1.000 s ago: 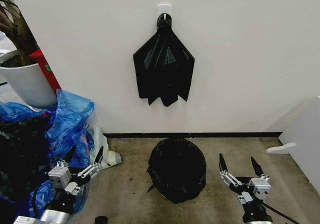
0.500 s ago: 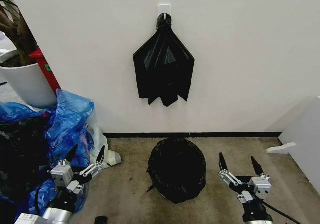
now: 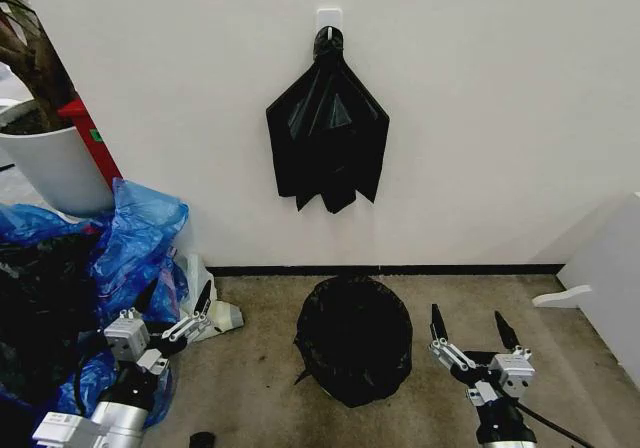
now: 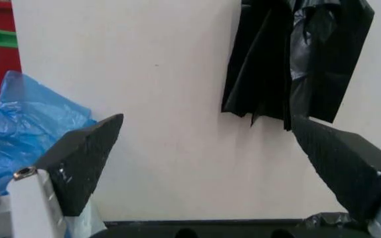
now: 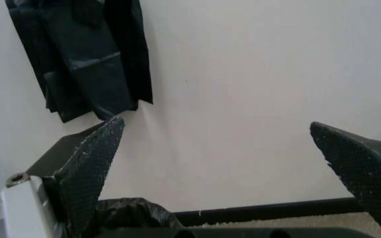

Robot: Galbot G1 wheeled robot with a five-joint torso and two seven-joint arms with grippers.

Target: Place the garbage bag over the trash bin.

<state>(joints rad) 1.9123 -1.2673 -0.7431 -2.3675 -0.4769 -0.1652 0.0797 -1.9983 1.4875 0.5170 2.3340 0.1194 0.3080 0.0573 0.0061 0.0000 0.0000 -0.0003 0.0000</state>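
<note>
Bare floor (image 3: 255,388) lay open either side of the trash bin (image 3: 353,340), blue bags (image 3: 130,243) crowded lower left, white panel (image 3: 610,278) blocked lower right.

Left gripper (image 3: 175,313) low at seven o'clock in the head view, black fingers spread wide, pointing toward one o'clock. Right gripper (image 3: 468,328) low at five o'clock, fingers likewise parted, aimed at twelve o'clock, holding nothing.

Centre bottom: trash bin (image 3: 353,340) on the floor, covered by a black garbage bag (image 3: 340,323). Centre top: spare black bags (image 3: 328,138) hanging on the wall. Lower left: left hand (image 3: 176,313), fingers spread, beside blue bags (image 3: 135,238). Lower right: right hand (image 3: 467,326), fingers spread.
</note>
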